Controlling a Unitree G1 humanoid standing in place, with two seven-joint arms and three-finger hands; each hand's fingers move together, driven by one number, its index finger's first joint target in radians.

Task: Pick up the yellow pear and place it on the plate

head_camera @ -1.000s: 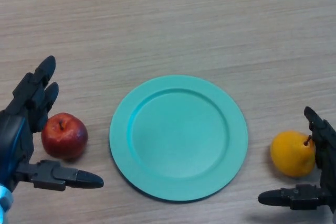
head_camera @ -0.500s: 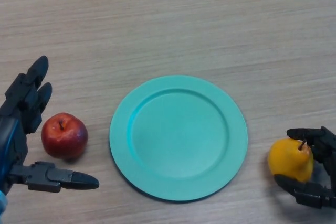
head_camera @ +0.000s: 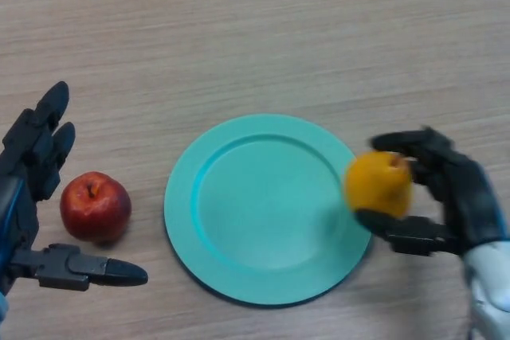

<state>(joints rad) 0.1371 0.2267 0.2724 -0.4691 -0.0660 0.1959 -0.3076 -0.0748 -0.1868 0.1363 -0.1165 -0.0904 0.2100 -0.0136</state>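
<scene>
The yellow pear (head_camera: pixel 378 185) is in my right hand (head_camera: pixel 450 197), whose fingers and thumb are curled round it. It hangs over the right rim of the teal plate (head_camera: pixel 239 212), which lies in the middle of the wooden table. My left hand (head_camera: pixel 28 189) is open at the far left, with fingers straight, around the red apple without touching it.
A red apple (head_camera: pixel 96 206) sits on the table left of the plate, between my left hand's fingers and thumb. The wooden table (head_camera: pixel 279 37) stretches bare behind the plate.
My right hand closed on the pear, lifted it off the table and carried it left to the plate's right rim. The left hand barely moved.
</scene>
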